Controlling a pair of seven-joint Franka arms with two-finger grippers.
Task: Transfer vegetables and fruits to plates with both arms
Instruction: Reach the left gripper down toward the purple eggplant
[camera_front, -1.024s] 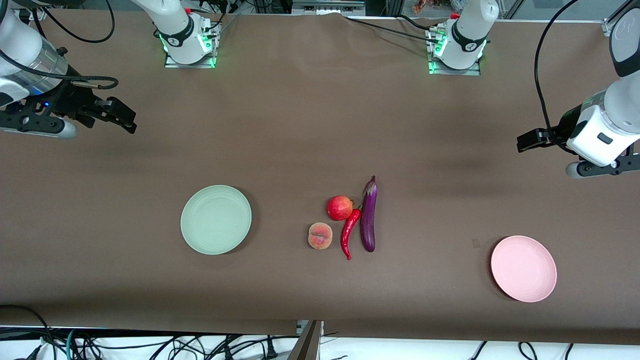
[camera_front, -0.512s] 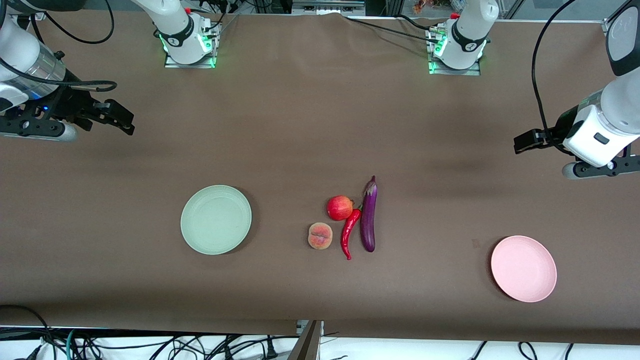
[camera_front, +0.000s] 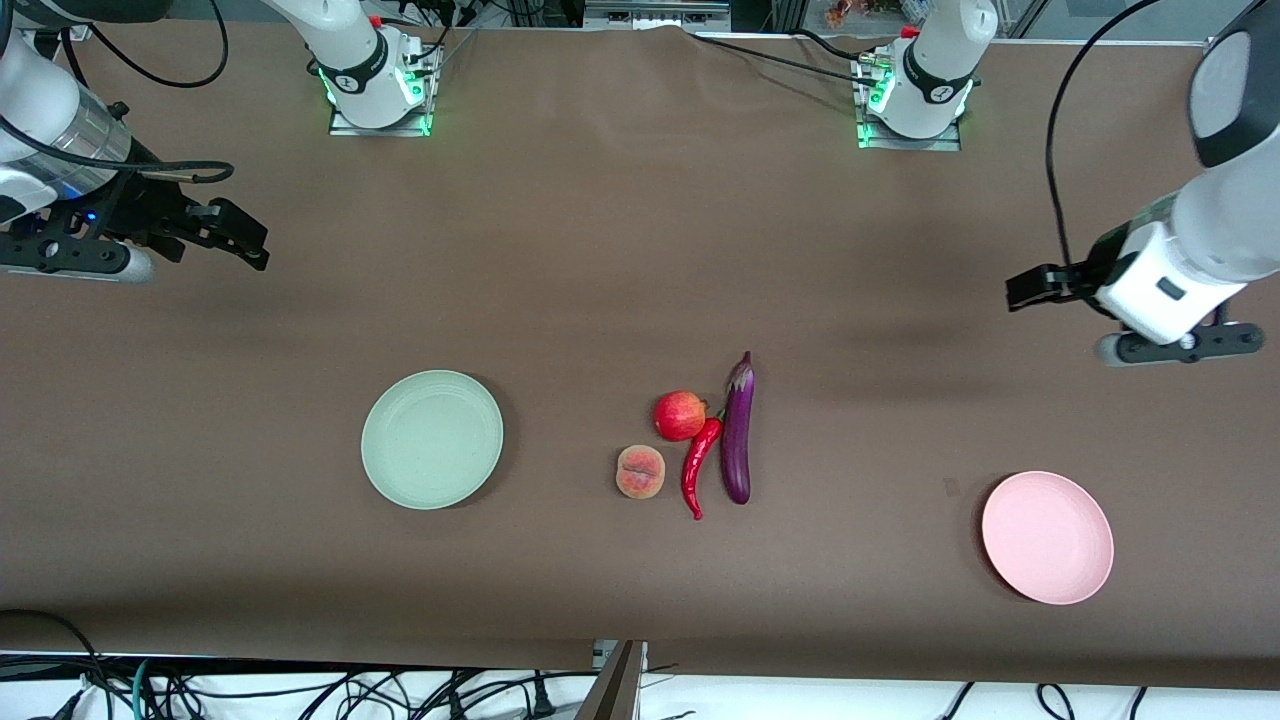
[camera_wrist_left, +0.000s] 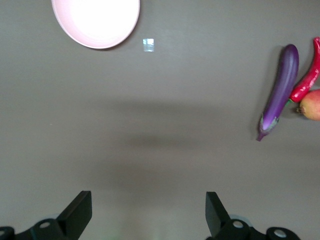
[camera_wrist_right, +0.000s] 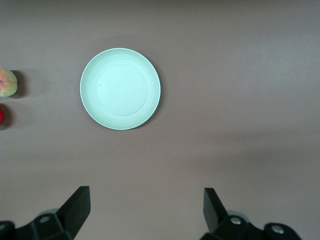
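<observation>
Left gripper was wide open and empty, over bare worktop at the left arm's end. Right gripper was likewise fully open, nothing held, over bare worktop at the right arm's end.

All produce was untouched in one tight cluster mid-worktop: eggplant toward the left arm's end, chili touching it, pomegranate against the chili's stem, peach just beside, toward the right arm's end. Green plate and pink plate were both empty, the pink one nearer the front camera.

Judged step: approach for the first picks. Best done from the outside in: eggplant by the left arm, gripped across its mid-length, to pink; peach by the right arm to green. Chili and pomegranate are better left until space is opened, so neighbours aren't nudged.

Versus a second ago: the left gripper had been moved inward toward the cluster; the right gripper was barely shifted; objects unchanged.
</observation>
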